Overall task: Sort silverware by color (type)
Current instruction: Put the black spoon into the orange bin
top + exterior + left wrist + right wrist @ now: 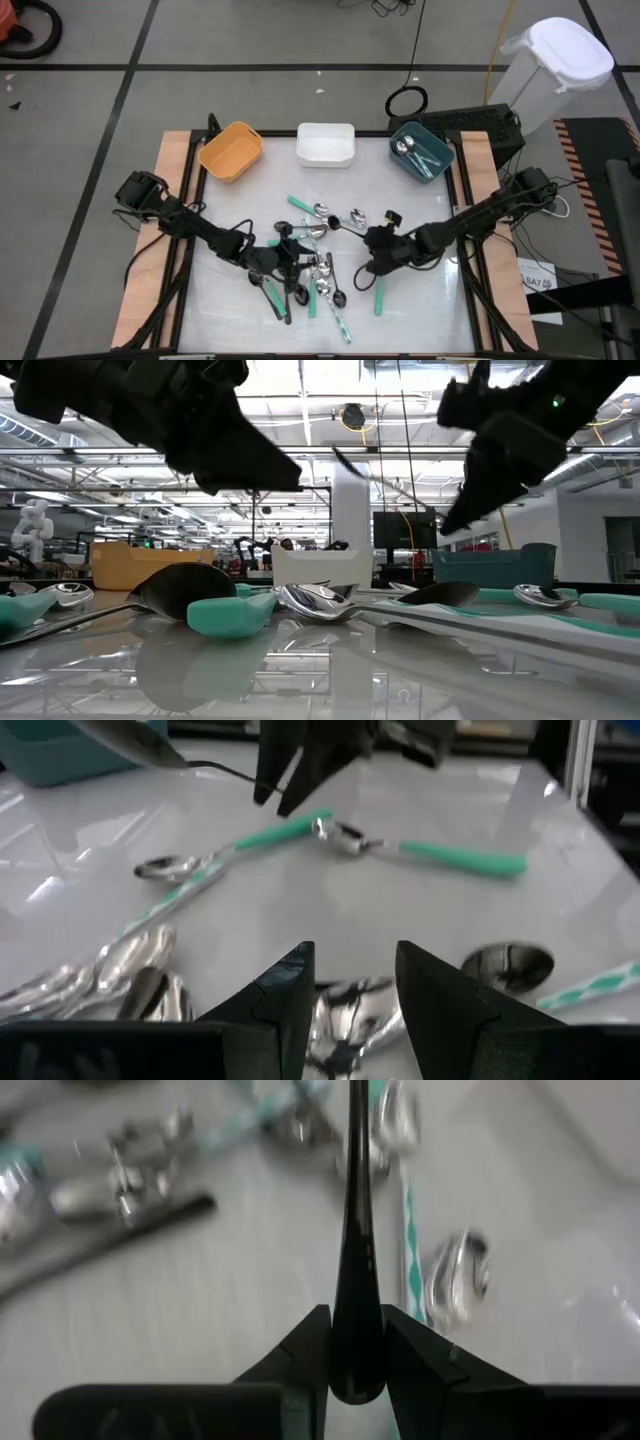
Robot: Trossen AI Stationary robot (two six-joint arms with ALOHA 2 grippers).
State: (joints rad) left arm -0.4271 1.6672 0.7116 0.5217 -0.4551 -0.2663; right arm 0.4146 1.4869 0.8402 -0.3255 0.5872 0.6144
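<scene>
Black and slim, the handle of a spoon (356,1230) stands straight out between the fingers of my right claw (356,1355), which is pinched tight on the handle's butt end. So the spoon's long axis runs leftward from the claw, bowl end toward the heap. From above, that claw (377,243) hangs over the right part of the worktop (420,310), just right of the heap of spoons (310,268).

The move ahead, as I judge it, is a carry to a bin, and all three sit along the far edge: orange bin (231,151), white bin (326,144), teal bin (421,151). The teal one already holds spoons, green-handled as far as I can tell, so a black handle likely belongs in the orange or the white bin, both far and to the left of my right claw, across the heap. The spoon will need swinging so it drops in lengthwise.

My left claw (352,982) hovers low over the heap's left side with its fingers apart and nothing between them; shiny bowls lie right under it.
</scene>
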